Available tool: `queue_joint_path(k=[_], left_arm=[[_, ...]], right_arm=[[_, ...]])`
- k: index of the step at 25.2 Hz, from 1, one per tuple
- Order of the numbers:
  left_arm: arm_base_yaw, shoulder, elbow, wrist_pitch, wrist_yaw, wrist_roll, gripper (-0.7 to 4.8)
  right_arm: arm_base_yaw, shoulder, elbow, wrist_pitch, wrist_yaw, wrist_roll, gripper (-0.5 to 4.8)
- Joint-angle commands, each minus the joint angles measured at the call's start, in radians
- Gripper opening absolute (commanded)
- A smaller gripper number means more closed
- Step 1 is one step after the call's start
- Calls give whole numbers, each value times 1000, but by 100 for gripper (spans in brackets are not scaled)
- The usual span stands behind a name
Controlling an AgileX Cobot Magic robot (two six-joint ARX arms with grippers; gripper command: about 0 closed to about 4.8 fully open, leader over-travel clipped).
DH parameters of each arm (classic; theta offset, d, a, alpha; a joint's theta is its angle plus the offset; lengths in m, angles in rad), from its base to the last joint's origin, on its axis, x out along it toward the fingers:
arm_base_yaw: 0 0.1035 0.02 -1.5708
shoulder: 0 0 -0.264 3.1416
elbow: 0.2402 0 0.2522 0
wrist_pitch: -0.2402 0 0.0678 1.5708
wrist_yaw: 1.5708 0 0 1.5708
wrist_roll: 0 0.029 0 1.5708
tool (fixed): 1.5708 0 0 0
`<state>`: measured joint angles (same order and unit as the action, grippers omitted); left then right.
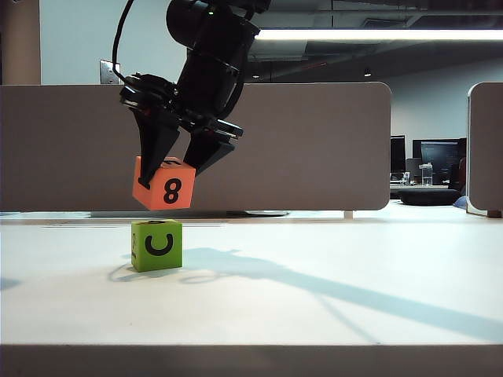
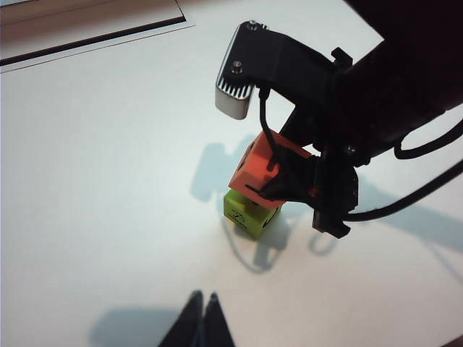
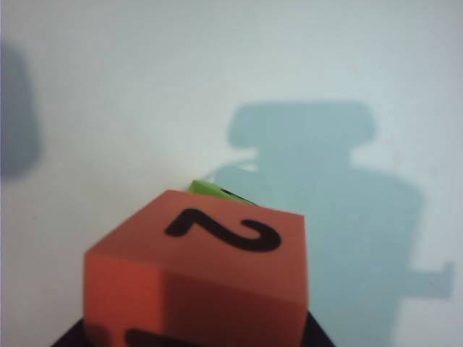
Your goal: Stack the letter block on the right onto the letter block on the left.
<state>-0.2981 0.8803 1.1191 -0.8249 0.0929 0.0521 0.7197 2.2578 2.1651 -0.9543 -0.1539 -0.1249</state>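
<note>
Exterior view: right tool [image 1: 177, 169] clamps the orange foam cube marked 8 [image 1: 165, 185], tilted, in the air just above the green foam cube marked C [image 1: 156, 245] on the white worktop [image 1: 330, 314]; not touching.

Left wrist view: left tool [image 2: 203, 312] fingertips nearly together, holding nothing, well away from the cubes.

Right wrist view: orange cube [image 3: 199, 285] shows a 2; green cube [image 3: 213, 191] peeks from behind.

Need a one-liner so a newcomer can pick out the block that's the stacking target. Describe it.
On the white table, look left of centre, under the right gripper, which has reached across and holds an orange block in the air. The target is the green block standing on the table just below. It is the only green cube and shows a black C-like letter in front.
</note>
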Motion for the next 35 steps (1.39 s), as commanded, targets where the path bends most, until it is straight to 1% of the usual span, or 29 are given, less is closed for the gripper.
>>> queue_joint_path(k=[1,4,6,9,16,19,20,22,26,29,30,31,32,33,34,35], left_arm=[[-1,-2,3,12,-12,-1,-6],[-1,-2,5,13,-29,-1,-6],[-1,-2,7,17,-29,0,-6],[-1,-2,7,19,-29,0,-6],[-1,-2,7,23,-29,0,-6],[-1,-2,7,31,-29,0,-6],[-1,-2,7,36,-29,0,-6],[-1,-2,7,50,-27,0,-6],[-2,-2,7,64,-21,0,-6],[-2,-2,7,64,-21,-2,-6],[-11,-2,7,65,-22,-3,-6],[-21,-2,7,68,-22,-3,-6],[-36,-2,7,77,-22,0,-6],[-43,-2,7,82,-22,0,-6],[-52,-2,7,88,-22,0,-6],[-60,-2,7,94,-22,0,-6]], right_arm=[[3,8,7,20,-9,2,287],[3,15,7,24,-31,2,309],[6,21,7,32,-31,2,311],[7,22,7,40,-31,2,375],[6,22,7,39,-32,2,384],[6,14,12,27,-32,6,424],[3,5,40,-16,-49,5,432],[-8,-23,84,-66,-77,0,431],[-29,-100,85,-97,-77,1,428],[-45,-174,85,-136,-76,2,415],[-54,-223,85,-177,-70,2,366],[-58,-253,85,-209,-64,4,305],[-69,-303,85,-261,-46,10,178],[-73,-332,85,-291,-23,13,101],[-79,-361,85,-320,1,13,43],[-80,-384,85,-339,25,12,15]])
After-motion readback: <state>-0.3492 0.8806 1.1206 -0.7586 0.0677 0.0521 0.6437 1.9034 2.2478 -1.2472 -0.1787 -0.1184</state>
